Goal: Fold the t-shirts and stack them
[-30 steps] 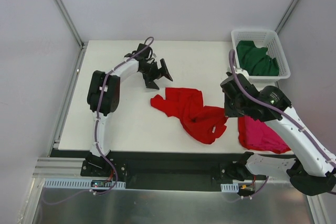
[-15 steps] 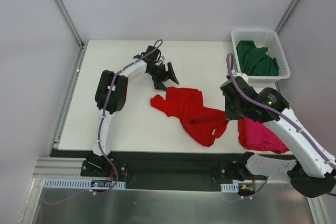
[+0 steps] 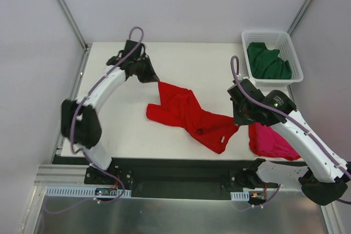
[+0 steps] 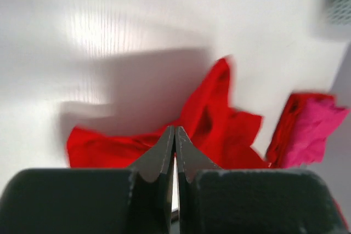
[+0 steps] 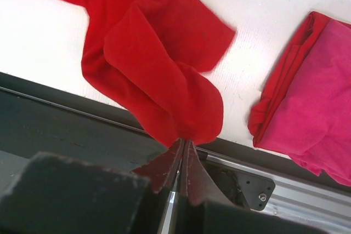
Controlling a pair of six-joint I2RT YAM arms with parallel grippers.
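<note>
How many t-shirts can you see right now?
3. A red t-shirt lies crumpled mid-table, a pink t-shirt sits at the near right edge, and a green t-shirt is in the white basket. A red layer under the pink may be another.

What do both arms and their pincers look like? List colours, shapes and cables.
The left arm and right arm have white tubular links, bulky black joints and a lilac cable each. The left pincer and right pincer are black blocks with two fingers tapering to points.
</note>
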